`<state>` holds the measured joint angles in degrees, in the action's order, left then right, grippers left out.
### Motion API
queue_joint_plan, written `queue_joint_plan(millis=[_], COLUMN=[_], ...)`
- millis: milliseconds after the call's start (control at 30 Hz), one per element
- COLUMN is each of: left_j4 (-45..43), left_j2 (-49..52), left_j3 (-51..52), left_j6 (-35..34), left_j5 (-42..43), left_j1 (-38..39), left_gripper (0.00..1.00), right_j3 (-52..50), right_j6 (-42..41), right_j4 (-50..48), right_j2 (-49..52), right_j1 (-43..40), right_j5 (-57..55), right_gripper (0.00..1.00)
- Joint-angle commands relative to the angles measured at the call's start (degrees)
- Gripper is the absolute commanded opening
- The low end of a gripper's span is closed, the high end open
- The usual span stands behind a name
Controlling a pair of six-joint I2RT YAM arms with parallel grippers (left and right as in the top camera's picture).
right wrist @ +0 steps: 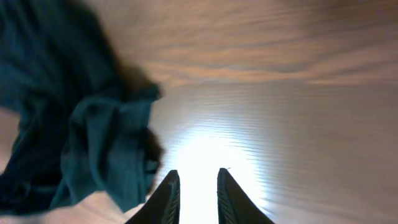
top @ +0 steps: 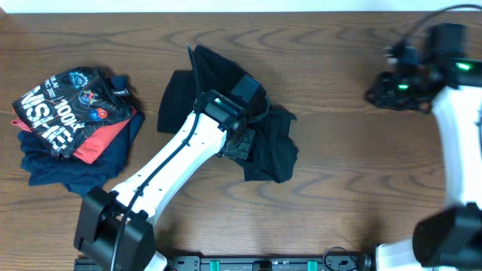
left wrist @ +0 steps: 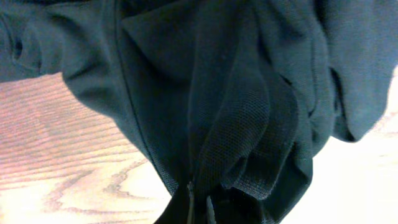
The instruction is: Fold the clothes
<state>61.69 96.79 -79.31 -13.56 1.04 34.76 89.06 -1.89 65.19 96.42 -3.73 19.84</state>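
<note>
Wood table (top: 339, 188): L gripper (top: 239, 143) jaws pinch polo shirt (top: 275, 154); R gripper (right wrist: 198, 193) jaws narrowly apart, empty.

Three cameras: one top-down, two riding on the wrists.
The overhead camera looks straight down on the wooden table (top: 339, 188) from well above. The left wrist camera sits so close to the black polo shirt (left wrist: 205, 93) that the fabric fills over half its frame. The right wrist camera looks down at the tabletop past its own fingers (right wrist: 166, 196). All three views share the shirt.
</note>
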Motion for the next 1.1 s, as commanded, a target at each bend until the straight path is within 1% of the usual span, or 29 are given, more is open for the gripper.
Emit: queue_joint_plan(millis=[0,33,100,200,367,433,567,800,900,1033,1067], left_j4=[0.46,0.46,0.44,0.39,0.39,0.44,0.39,0.46,0.61,0.92,0.92], left_j2=[0.35,0.35,0.35,0.35,0.37,0.37,0.37,0.35,0.37,0.37,0.37], left_j3=[0.46,0.46,0.46,0.46,0.46,0.46,0.46,0.46,0.46,0.46,0.46], left_j6=[-0.96,-0.96,-0.98,-0.96,-0.96,-0.96,-0.96,-0.96,-0.96,-0.96,-0.96], left_j5=[-1.44,-1.81,-1.79,-1.79,-1.79,-1.77,-1.77,-1.77,-1.77,-1.77,-1.77], left_j1=[-1.11,-1.36,-1.81,-1.99,-1.97,-1.97,-1.97,-1.97,-1.97,-1.97,-1.97], left_gripper=[0.06,0.06,0.06,0.06,0.06,0.06,0.06,0.06,0.06,0.06,0.06], right_j3=[-0.04,-0.02,-0.04,-0.04,-0.04,-0.04,-0.04,-0.04,-0.11,-0.31,-0.31], right_j6=[1.75,1.75,1.92,6.38,8.96,10.03,12.35,12.72,12.92,12.94,13.31], right_j4=[0.2,0.24,-0.74,-4.13,-11.23,-13.03,-12.92,-15.47,-15.45,-15.3,-15.3], right_j2=[5.22,6.69,10.38,14.99,19.56,20.5,21.05,21.29,21.81,23.34,23.71], right_j1=[5.07,6.25,9.03,12.57,16.85,18.36,20.65,22.77,23.02,23.69,23.87], right_j5=[2.95,2.97,3.96,3.67,2.69,2.67,2.43,-3.98,-3.93,-3.39,-3.28], right_gripper=[0.3,0.38,0.49,0.55,0.56,0.59,0.59,0.61,0.58,0.53,0.49])
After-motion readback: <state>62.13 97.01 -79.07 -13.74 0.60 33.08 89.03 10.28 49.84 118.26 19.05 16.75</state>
